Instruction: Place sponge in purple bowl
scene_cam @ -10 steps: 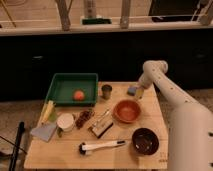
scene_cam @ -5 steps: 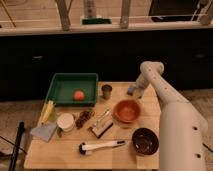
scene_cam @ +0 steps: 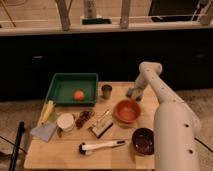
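Dark cabinets [scene_cam: 50, 57] behind, speckled floor [scene_cam: 15, 107]. Wooden table [scene_cam: 55, 156] is cluttered. White arm [scene_cam: 170, 125] reaches to the back edge. Purple bowl [scene_cam: 143, 140] sits front right. Gripper [scene_cam: 136, 94] is down at the sponge [scene_cam: 130, 92], right of the metal cup [scene_cam: 106, 91]; grip state: can't tell.

Hand [scene_cam: 135, 94] at far right of surface [scene_cam: 55, 152], at sponge [scene_cam: 130, 92]. Orange bowl [scene_cam: 126, 110] blocking straight line toward purple bowl [scene_cam: 143, 141]. Metal cup [scene_cam: 106, 91] off left, gap between.

Dim warm light, jaws over table [scene_cam: 60, 150]
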You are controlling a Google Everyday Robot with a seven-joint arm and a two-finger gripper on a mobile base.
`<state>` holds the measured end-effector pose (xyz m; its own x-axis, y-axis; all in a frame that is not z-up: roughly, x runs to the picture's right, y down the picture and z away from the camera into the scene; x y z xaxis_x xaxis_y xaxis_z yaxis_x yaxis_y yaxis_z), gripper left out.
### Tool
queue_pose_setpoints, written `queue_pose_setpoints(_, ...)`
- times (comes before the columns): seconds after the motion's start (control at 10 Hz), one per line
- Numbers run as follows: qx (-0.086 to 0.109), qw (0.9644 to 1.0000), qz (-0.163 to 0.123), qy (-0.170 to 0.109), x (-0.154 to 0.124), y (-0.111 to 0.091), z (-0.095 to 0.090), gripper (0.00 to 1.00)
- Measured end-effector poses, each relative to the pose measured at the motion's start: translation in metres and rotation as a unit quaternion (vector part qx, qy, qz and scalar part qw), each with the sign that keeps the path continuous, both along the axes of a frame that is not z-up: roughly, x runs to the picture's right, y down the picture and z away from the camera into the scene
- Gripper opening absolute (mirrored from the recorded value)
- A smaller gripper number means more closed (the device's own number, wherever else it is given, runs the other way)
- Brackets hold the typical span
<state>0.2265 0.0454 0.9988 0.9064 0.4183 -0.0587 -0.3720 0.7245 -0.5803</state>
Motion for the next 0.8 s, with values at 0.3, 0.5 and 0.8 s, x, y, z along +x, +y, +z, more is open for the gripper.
queue_pose_setpoints(0.3,0.030,0.9990,-0.033,-0.009,0.011,-0.017,-0.014,0.00)
queue_pose_setpoints(0.5,0.056,0.9958,-0.064,-0.034,0.016,-0.039,-0.032,0.00)
queue_pose_setpoints(0.8,0.093,0.9833,-0.118,-0.103,0.030,-0.064,-0.060,0.00)
